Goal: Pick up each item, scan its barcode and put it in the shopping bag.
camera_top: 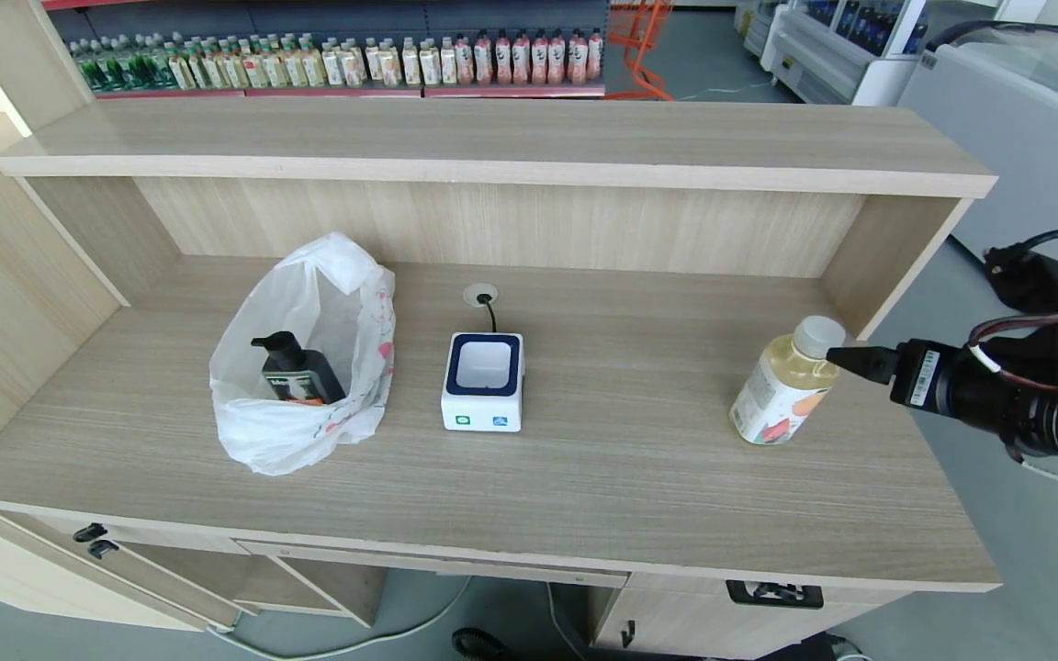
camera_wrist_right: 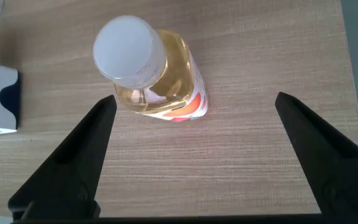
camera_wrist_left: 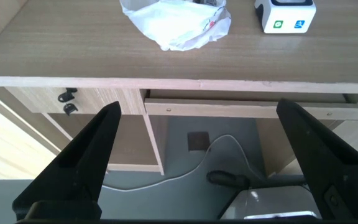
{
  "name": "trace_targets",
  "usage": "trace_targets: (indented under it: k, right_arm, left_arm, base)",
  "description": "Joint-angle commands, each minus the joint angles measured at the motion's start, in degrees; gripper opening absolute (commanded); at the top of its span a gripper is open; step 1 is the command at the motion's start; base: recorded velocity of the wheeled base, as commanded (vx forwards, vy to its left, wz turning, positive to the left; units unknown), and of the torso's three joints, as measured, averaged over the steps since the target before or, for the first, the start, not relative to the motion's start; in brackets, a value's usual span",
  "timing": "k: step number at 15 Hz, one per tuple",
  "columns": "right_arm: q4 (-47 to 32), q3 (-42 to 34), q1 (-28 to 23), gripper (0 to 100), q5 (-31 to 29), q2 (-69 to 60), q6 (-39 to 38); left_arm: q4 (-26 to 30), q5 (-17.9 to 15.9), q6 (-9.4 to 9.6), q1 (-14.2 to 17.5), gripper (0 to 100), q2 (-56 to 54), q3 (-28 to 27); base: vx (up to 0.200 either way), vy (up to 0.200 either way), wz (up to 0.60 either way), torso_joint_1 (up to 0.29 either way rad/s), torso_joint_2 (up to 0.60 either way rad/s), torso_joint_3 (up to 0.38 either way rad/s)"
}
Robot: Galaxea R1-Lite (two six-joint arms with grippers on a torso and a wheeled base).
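Bottle (camera_top: 786, 386) of pale drink stands upright near the right end of the counter (camera_top: 621, 487), well apart from the scanner (camera_top: 484, 381) and farther again from the shopping bag (camera_top: 253, 431), which already holds a black pump bottle (camera_top: 298, 372). Right gripper (camera_wrist_right: 196, 102) hovers at the level of the white cap (camera_top: 818, 335), jaws spread wide and empty, one fingertip just beside the cap in the head view. From the wrist view the bottle sits off-centre, nearer one finger than the other. Main risk, as I judge it: closing from this offset lets the near finger strike first and tip the tall, narrow bottle, or shove it toward the counter's right edge close by. A grip high on the cap looks poor too: smooth round plastic with the weight hanging below, likely to swing or slip on the way to the scanner. Barcode position cannot be told, so the scan may need a turn of the wrist. Left gripper (camera_wrist_left: 199, 106) hangs above counter height before the counter's front edge, also wide apart and empty.
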State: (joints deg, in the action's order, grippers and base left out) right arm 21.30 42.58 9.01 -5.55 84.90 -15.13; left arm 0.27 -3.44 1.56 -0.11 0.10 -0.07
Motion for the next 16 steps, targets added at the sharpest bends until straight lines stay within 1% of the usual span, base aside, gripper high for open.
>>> trace_targets:
  k: [1,3,5,6,13,16]
  right_arm:
    - [3.22,0.31,3.3,100,-0.08,8.18,0.45]
    - [7.53,0.05,4.97,100,-0.17,11.52,1.77]
    - [10.7,0.57,5.41,100,-2.8,15.21,3.35]
    - [12.72,0.92,5.67,100,-3.07,16.79,3.53]
    - [23.88,1.1,8.83,100,-2.72,22.51,3.79]
    - [28.1,1.54,9.01,100,-2.72,24.88,5.81]
  left_arm:
    - [0.0,0.01,0.02,0.02,100,-0.01,-0.01]
    - [0.0,0.01,0.02,0.02,100,-0.01,-0.01]
    - [0.0,0.01,0.02,0.02,100,-0.01,-0.01]
    - [0.0,0.01,0.02,0.02,100,-0.01,-0.01]
    - [0.0,0.01,0.02,0.02,100,-0.01,-0.01]
    - [0.0,0.01,0.02,0.02,100,-0.01,-0.01]
  base:
    - [0.0,0.0,0.0,0.0,0.0,0.0]
    - [0.0,0.0,0.0,0.0,0.0,0.0]
    - [0.0,0.0,0.0,0.0,0.0,0.0]
    - [0.0,0.0,0.0,0.0,0.0,0.0]
    - [0.0,0.0,0.0,0.0,0.0,0.0]
    - [0.0,0.0,0.0,0.0,0.0,0.0]
